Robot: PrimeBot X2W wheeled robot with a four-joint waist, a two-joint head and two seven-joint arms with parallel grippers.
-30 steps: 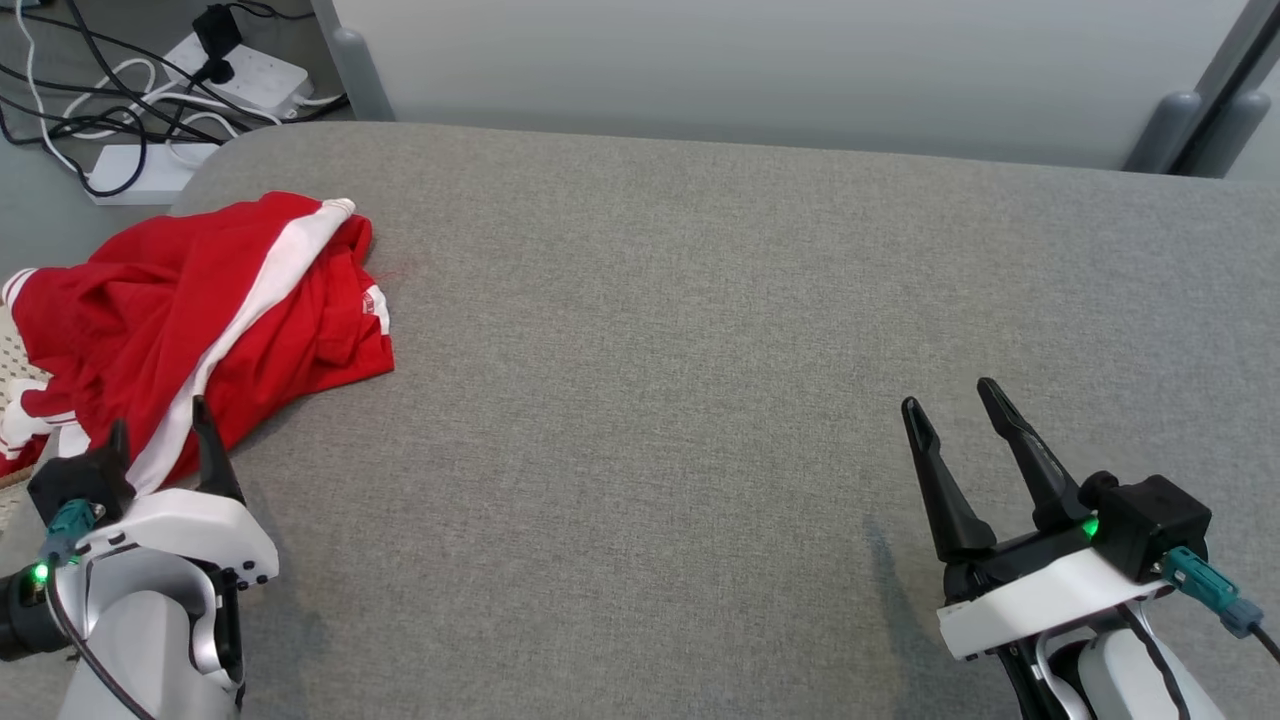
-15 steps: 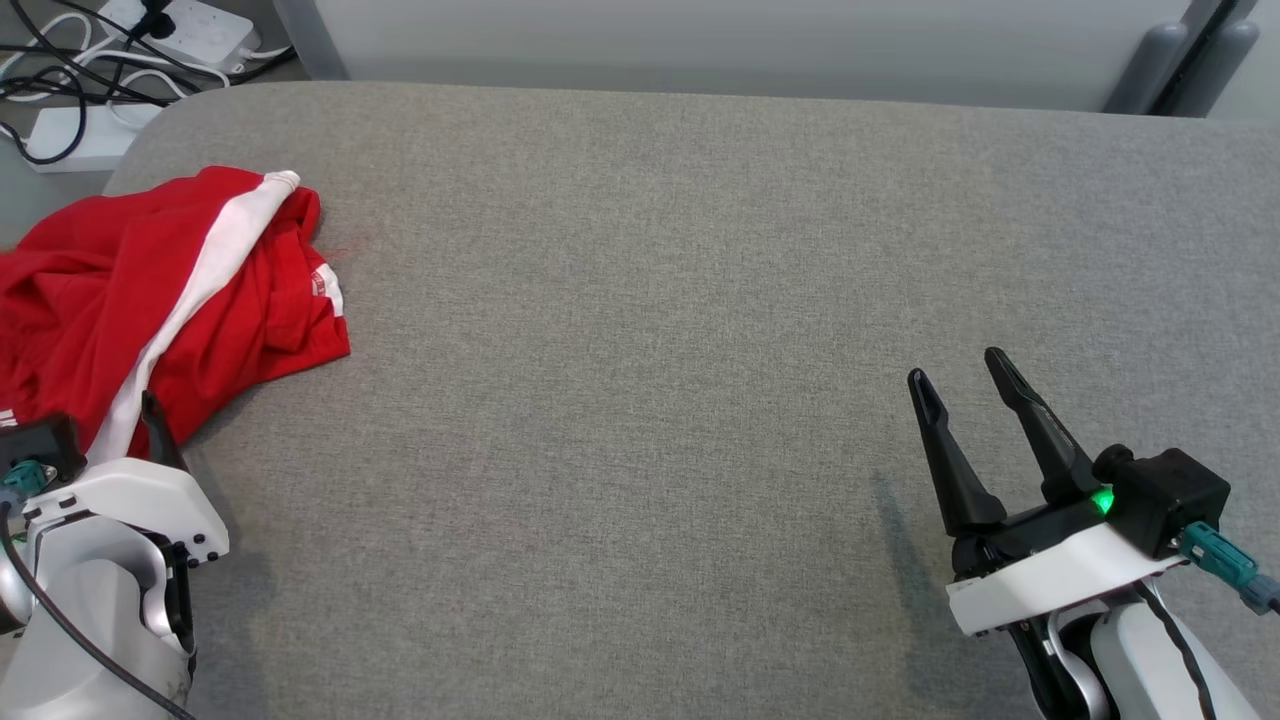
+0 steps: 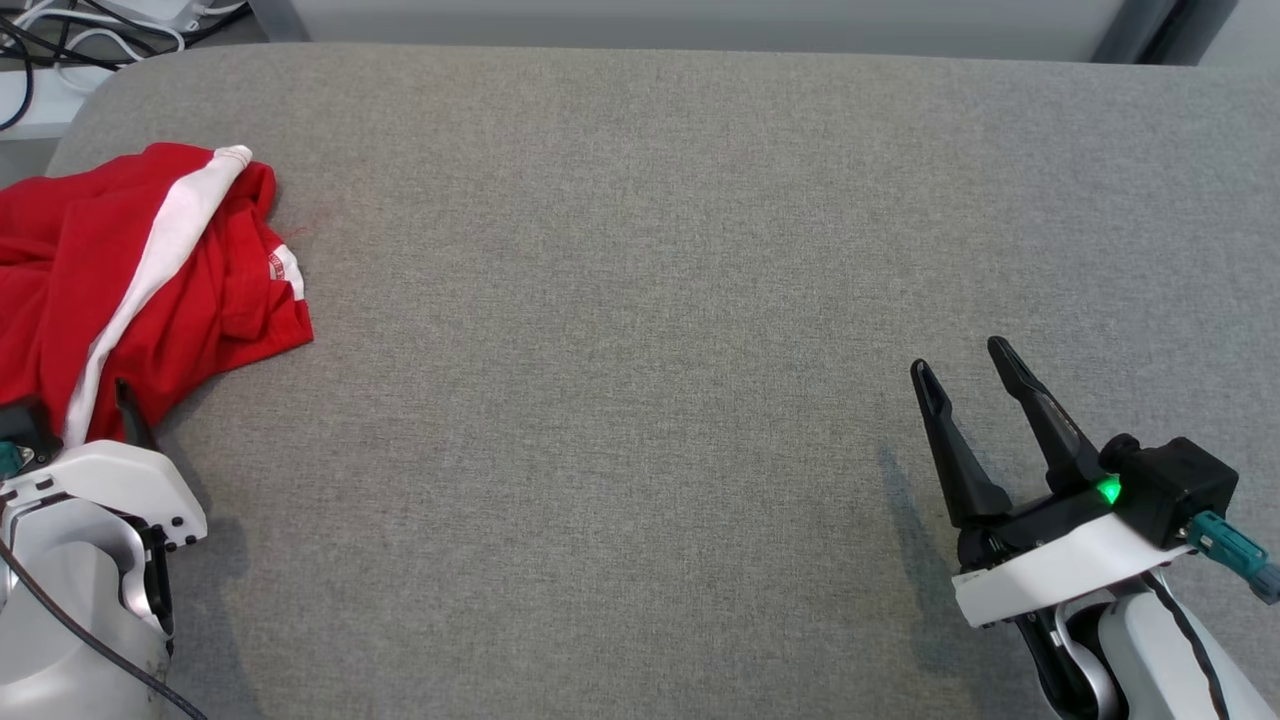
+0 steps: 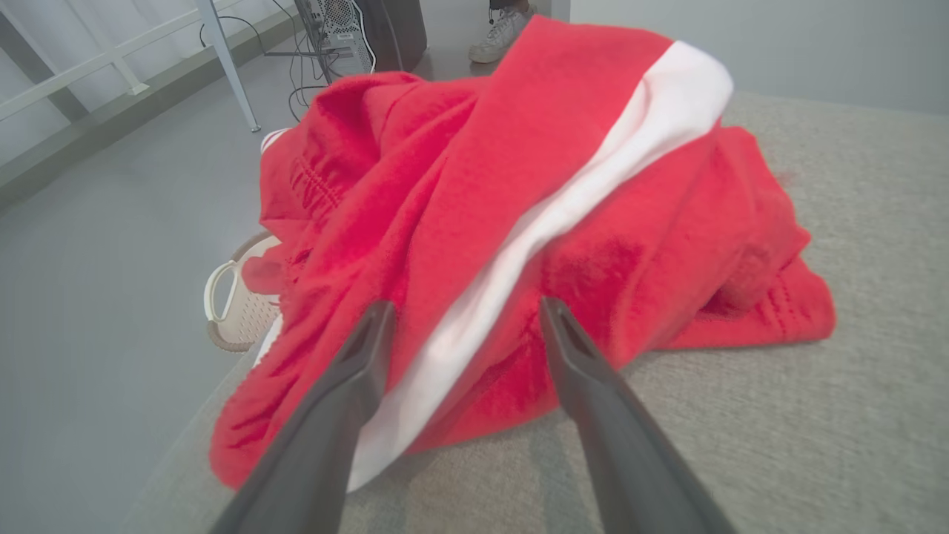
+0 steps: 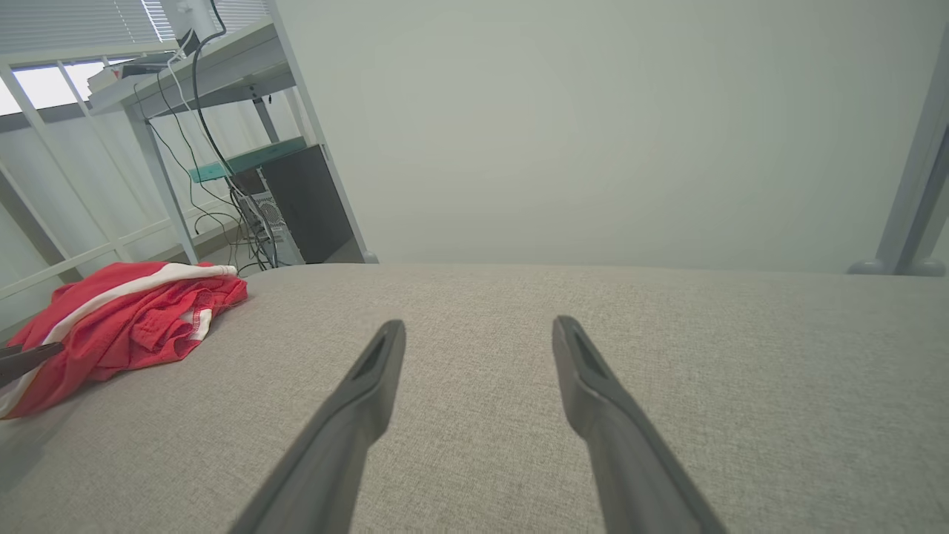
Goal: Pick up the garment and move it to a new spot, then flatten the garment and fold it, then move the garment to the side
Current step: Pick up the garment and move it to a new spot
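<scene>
The big gray table (image 3: 650, 250) is flat and fuzzy. The red garment (image 3: 130, 290) lies bunched at the left of the frame, soft, its white stripe (image 3: 168, 230) running up and away. The left gripper (image 4: 467, 305) is nearest, fingers apart, pointing straight at it. The right gripper (image 3: 958, 357), fingers apart too, sits at lower right.

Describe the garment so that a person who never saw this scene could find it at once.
Start at the wide grey table and go to its far left corner. There a crumpled garment lies in a heap, just ahead of the open left pincer. It is bright red with a broad white stripe, unlike the plain grey around it.
</scene>
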